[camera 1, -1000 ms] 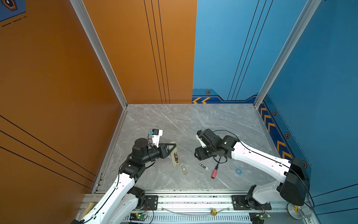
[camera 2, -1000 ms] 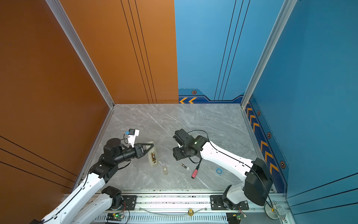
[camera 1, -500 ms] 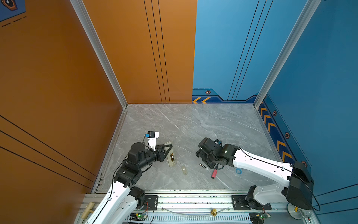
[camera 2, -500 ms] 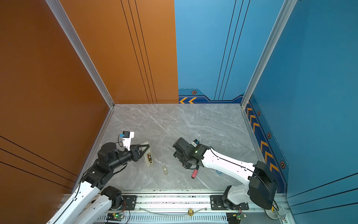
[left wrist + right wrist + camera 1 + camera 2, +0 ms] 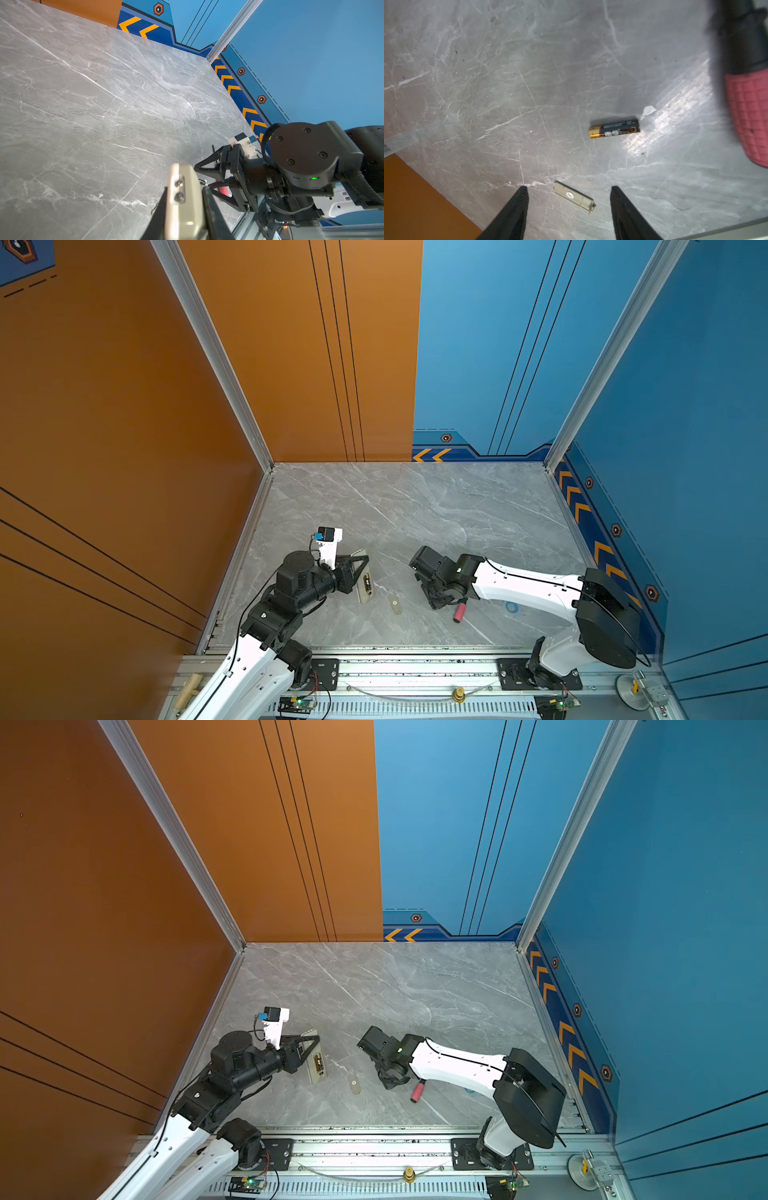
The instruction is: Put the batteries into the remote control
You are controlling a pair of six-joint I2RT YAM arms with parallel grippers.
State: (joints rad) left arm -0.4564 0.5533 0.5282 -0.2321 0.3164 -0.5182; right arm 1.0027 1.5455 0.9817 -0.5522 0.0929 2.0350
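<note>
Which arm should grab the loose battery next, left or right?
Right. The right gripper is open and empty, hovering near the battery lying free on the table. The left gripper is shut on the remote control, so it's occupied.

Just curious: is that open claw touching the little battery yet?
Apart. The right wrist view shows bare table between the right gripper and the battery.

Beige remote control clamped on edge; battery flat on marble
</note>
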